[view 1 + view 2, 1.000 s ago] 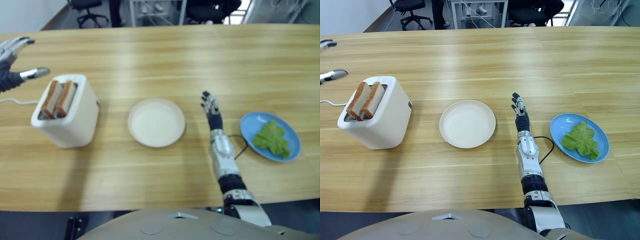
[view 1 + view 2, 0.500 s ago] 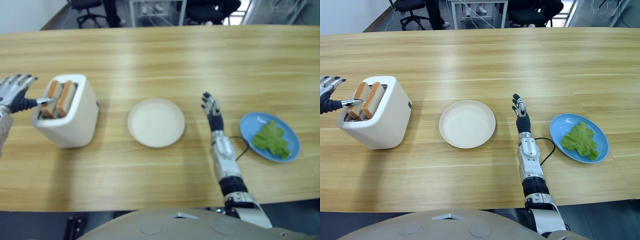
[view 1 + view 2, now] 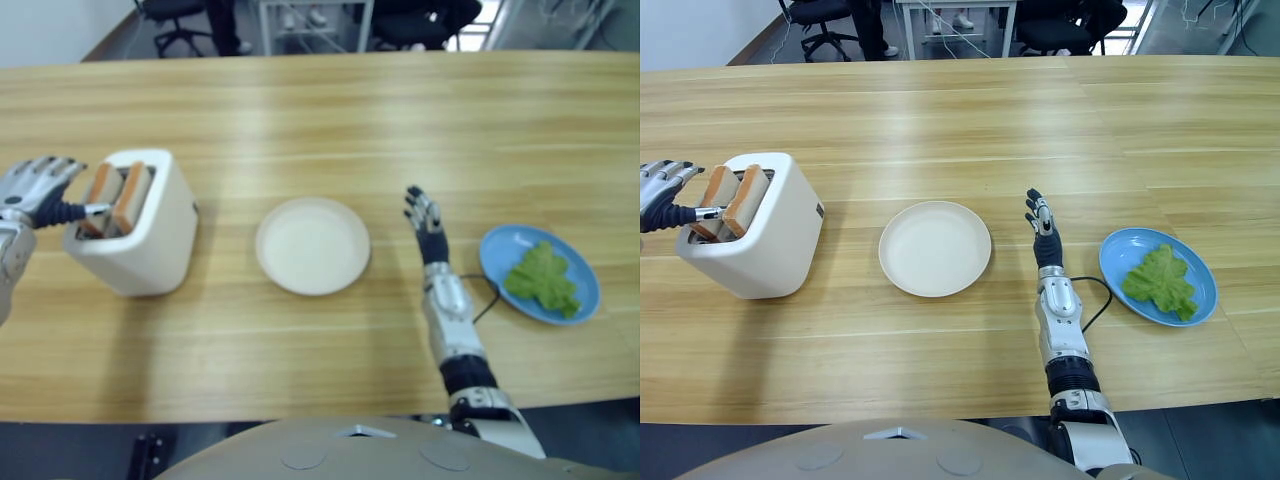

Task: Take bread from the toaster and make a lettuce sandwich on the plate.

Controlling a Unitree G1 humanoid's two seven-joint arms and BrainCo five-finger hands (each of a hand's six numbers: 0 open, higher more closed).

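A white toaster point(image 3: 750, 245) stands at the left of the table with two bread slices point(image 3: 732, 199) sticking up from its slots. My left hand point(image 3: 662, 195) sits just left of the toaster with fingers spread and one fingertip against the nearer slice, holding nothing. An empty cream plate point(image 3: 935, 247) lies in the middle. My right hand point(image 3: 1043, 226) is held open, fingers pointing forward, between that plate and a blue plate point(image 3: 1200, 297) bearing a green lettuce leaf point(image 3: 1160, 281).
A white cord point(image 3: 30, 203) runs left from the toaster. A thin black cable point(image 3: 1092, 300) loops beside my right forearm. Office chairs point(image 3: 825, 22) stand beyond the table's far edge.
My left hand came down from above the table's left edge to the toaster's side, fingertip now touching the bread. The right hand stayed put.
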